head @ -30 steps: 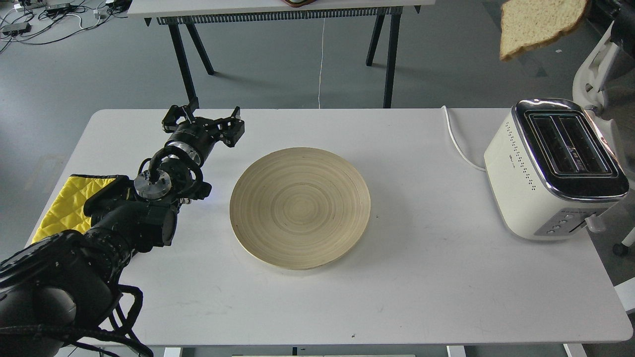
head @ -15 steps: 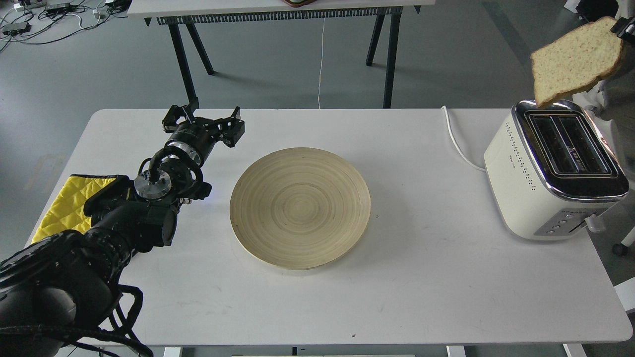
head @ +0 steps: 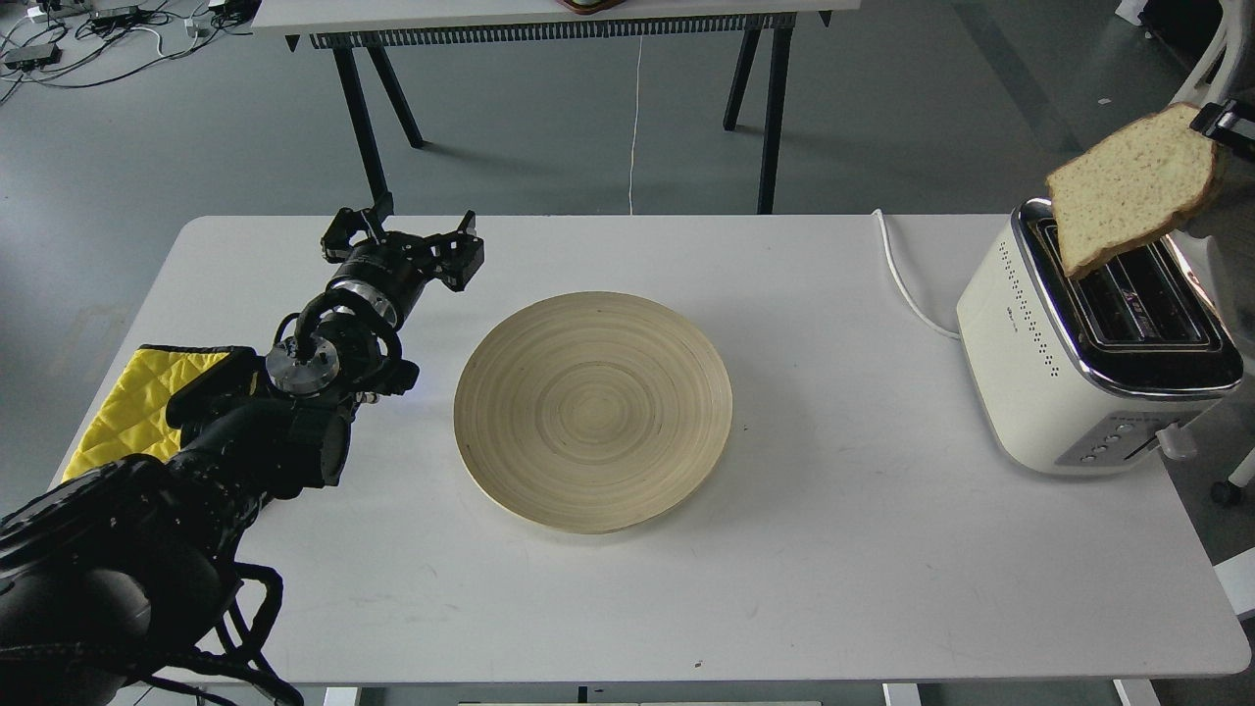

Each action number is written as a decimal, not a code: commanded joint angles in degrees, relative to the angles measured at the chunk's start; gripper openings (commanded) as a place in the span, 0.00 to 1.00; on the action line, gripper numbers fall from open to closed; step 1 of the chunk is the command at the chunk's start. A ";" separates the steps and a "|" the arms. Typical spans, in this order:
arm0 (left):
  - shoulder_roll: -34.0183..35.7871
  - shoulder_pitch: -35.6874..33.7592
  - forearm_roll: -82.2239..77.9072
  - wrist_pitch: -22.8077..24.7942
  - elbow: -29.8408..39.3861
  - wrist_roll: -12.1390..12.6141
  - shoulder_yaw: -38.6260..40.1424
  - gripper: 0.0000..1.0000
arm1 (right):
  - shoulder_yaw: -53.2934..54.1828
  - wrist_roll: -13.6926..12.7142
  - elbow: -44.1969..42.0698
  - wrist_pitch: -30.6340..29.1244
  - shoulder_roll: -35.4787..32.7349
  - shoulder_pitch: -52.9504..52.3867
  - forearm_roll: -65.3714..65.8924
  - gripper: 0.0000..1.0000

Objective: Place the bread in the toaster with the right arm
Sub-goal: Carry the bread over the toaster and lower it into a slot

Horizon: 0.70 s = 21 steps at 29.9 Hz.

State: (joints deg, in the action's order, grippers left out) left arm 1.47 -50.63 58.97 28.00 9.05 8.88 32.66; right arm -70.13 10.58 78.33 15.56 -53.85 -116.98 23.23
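The bread (head: 1129,188), a pale tan slice with a brown crust, hangs tilted in the air over the far end of the toaster (head: 1098,333). Its lower corner is just above the left slot. The cream-white toaster with a chrome top stands at the table's right edge. Only a small black part of my right gripper (head: 1230,123) shows at the frame's right edge, holding the slice by its upper right corner. My left gripper (head: 404,240) is open and empty, resting low over the table at the left, far from the toaster.
A round wooden plate (head: 593,410) lies bare in the middle of the white table (head: 784,588). A yellow quilted cloth (head: 137,402) lies at the left edge under my left arm. The toaster's white cord (head: 902,279) runs to the back. A second table stands behind.
The bread has come down and a little to the right, from high above the toaster to just over its slots. The left arm has not moved.
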 commanded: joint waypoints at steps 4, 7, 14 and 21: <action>0.02 0.00 0.00 0.00 0.00 0.00 0.04 1.00 | -4.31 0.32 1.47 -1.85 -0.37 -5.54 -0.03 0.07; 0.02 0.00 0.00 0.00 0.00 0.00 0.04 1.00 | -5.72 0.41 1.65 -2.02 -0.37 -5.81 0.32 0.07; -0.07 0.00 0.00 0.00 0.00 0.00 0.04 1.00 | -8.97 0.50 2.53 -2.11 -0.02 -5.72 0.59 0.08; 0.02 0.00 0.00 0.00 0.00 0.00 -0.05 1.00 | -9.06 0.49 2.88 -2.02 0.15 -5.28 0.68 0.08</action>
State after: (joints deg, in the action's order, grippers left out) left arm 1.46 -50.63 59.00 28.00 9.05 8.88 32.66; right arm -79.18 11.08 81.02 13.47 -53.73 -122.34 23.90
